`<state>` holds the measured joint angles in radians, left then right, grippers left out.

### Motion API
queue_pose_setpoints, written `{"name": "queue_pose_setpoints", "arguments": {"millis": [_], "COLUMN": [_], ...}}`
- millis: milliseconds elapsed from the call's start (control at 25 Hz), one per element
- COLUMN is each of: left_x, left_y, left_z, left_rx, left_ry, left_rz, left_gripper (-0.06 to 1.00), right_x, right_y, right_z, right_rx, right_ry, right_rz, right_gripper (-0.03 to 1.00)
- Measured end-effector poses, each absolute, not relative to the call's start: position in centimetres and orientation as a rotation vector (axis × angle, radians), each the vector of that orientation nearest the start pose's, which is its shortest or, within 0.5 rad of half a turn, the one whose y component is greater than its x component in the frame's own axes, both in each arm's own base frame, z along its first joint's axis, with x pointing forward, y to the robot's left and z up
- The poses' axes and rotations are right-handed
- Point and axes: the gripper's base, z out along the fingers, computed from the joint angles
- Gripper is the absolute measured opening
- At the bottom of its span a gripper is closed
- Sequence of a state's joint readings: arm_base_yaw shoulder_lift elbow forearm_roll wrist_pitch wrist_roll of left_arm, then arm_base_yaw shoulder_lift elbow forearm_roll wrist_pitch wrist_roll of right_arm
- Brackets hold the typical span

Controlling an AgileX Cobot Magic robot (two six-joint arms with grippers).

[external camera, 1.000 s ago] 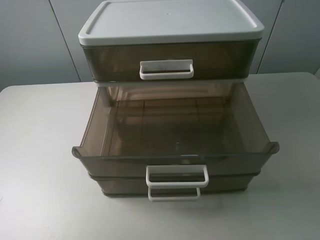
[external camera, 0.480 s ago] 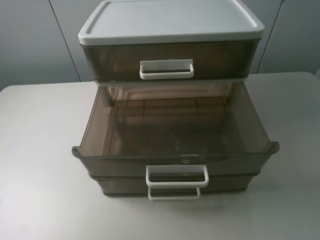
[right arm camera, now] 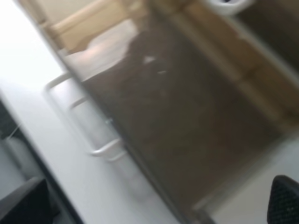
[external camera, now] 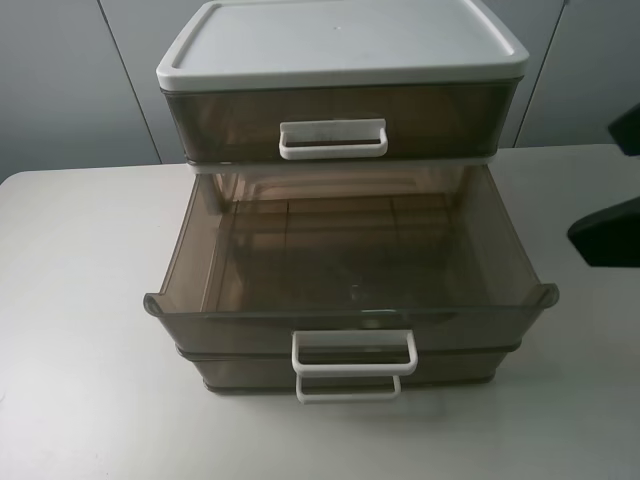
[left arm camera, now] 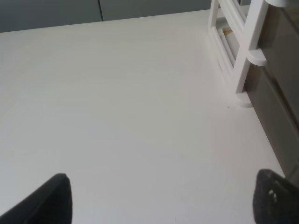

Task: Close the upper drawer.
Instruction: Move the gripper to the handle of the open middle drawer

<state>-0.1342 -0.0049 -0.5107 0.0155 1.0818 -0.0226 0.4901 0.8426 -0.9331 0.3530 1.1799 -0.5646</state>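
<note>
The upper drawer (external camera: pixel 240 328), smoky-brown and empty, is pulled far out of the middle tier of the cabinet (external camera: pixel 340 45). Its small white loop handle (external camera: pixel 354 350) faces the front. My right gripper (external camera: pixel 616 185) is open at the right edge, level with the drawer's right wall and apart from it. The right wrist view is blurred and shows the drawer (right arm camera: pixel 187 116) and white handles (right arm camera: pixel 88 126) between the open fingers. My left gripper (left arm camera: pixel 161 203) is open over bare table beside the cabinet's white frame (left arm camera: pixel 245 51). It is out of the exterior view.
The top drawer (external camera: pixel 340 115) with the white handle is shut. The lowest drawer (external camera: pixel 250 372) stands pulled out under the upper one, its handle (external camera: pixel 348 390) just below. The grey table (external camera: pixel 80 300) surrounds the cabinet; a grey wall is behind.
My right gripper has come into view at the right edge of the exterior view. The drawers have not moved.
</note>
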Motion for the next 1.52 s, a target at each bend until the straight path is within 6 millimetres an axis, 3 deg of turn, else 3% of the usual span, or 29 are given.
{"name": "queue_pose_setpoints", "arguments": {"millis": [400,680,1040,1520], "left_x": [-0.8,-0.8,-0.8,-0.8], "left_y": [0.2,0.2,0.2,0.2], "left_z": [27.8,27.8,27.8,27.8], "left_rx": [0.113,0.113,0.113,0.113], "left_ry": [2.047,2.047,2.047,2.047], "left_rz": [-0.079,-0.079,-0.079,-0.079], "left_gripper": [0.74,0.74,0.74,0.74], "right_x": [9.0,8.8,8.9,8.2], "right_y": [15.8,19.2,19.7,20.5], "right_z": [32.6,29.9,25.8,22.4], "right_rx": [-1.723,-1.896,-1.917,-2.029], "right_ry": [2.107,2.128,2.224,2.136], "right_rz": [0.573,0.576,0.575,0.557], "right_gripper": [0.70,0.70,0.70,0.70]}}
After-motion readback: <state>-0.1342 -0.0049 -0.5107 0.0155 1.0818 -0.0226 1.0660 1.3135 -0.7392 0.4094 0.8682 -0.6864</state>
